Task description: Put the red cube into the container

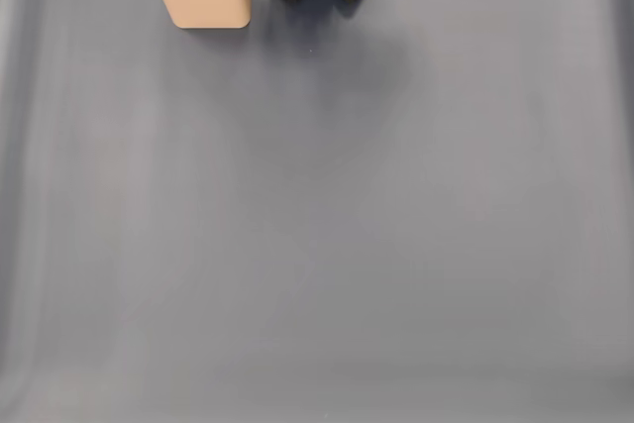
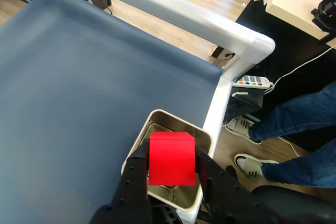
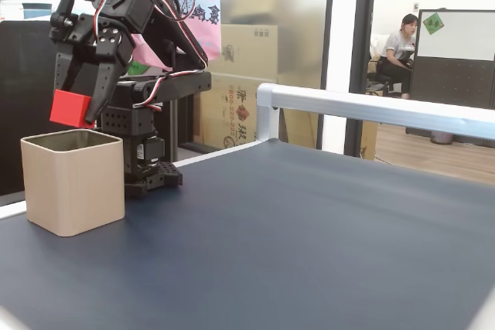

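Hovering over container (image 3: 73, 182): gripper-held (image 3: 76, 110) red cube (image 3: 71, 108)

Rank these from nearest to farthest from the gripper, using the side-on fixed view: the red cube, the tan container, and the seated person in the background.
1. The red cube: clamped in the gripper.
2. The container: on the table, directly below the gripper.
3. The seated person: far right, in the room beyond the table.
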